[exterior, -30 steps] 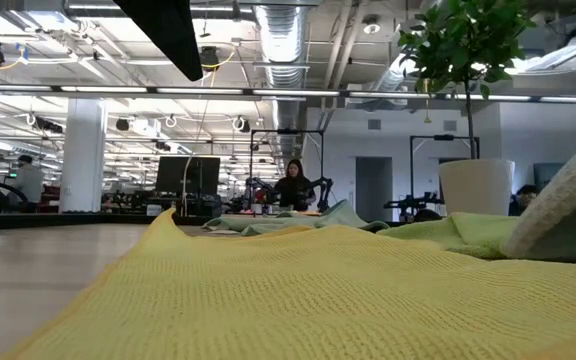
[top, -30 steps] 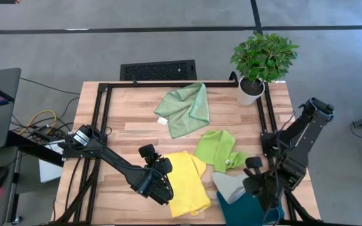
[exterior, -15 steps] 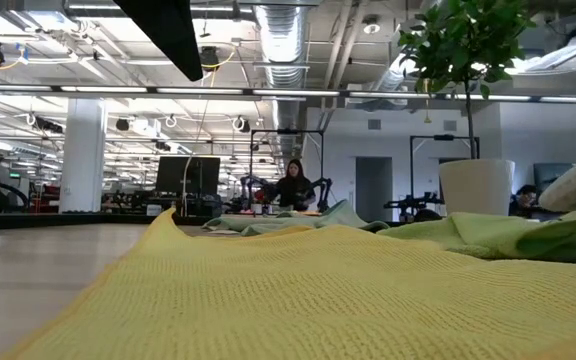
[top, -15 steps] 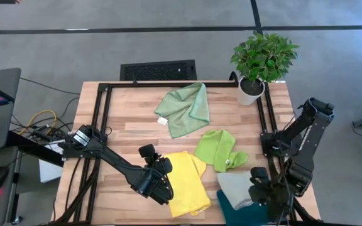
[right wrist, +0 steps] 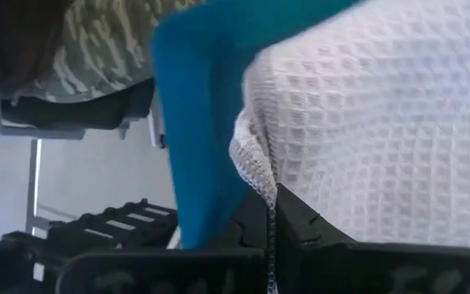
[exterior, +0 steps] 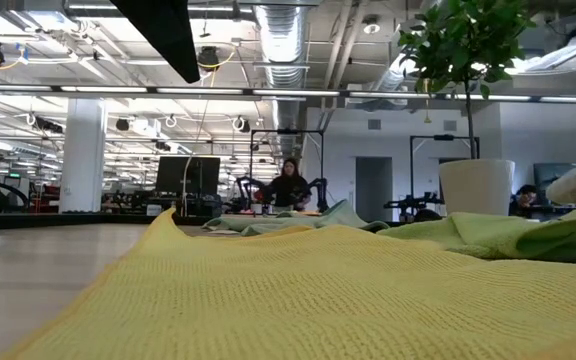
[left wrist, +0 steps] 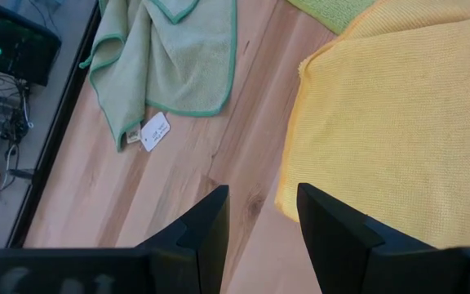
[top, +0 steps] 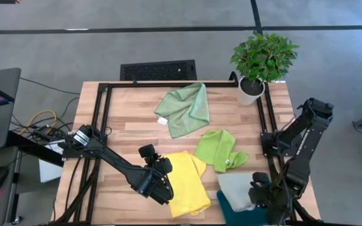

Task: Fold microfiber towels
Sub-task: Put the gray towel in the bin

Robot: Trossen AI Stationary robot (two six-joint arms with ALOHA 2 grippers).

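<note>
Two dark arms — matte black links with rounded joint housings. Left arm [top: 105, 157]: slim straight link, lighter metallic fitting at its base. Right arm [top: 297, 147]: bulkier blocky segments, black throughout. Left gripper [left wrist: 259, 224] has two flat, angular black fingers [left wrist: 206, 224] — plain faces, no visible markings.

Teal cloth [top: 244, 212] cut off by the high view's lower edge, partly covered by the grey-blue towel [top: 236, 186]. Right hand [top: 261, 196] mostly lost behind its own arm; fingers shut. Yellow towel [exterior: 298, 290] blocking most of the worktop in the low view, cropped at the bottom.
</note>
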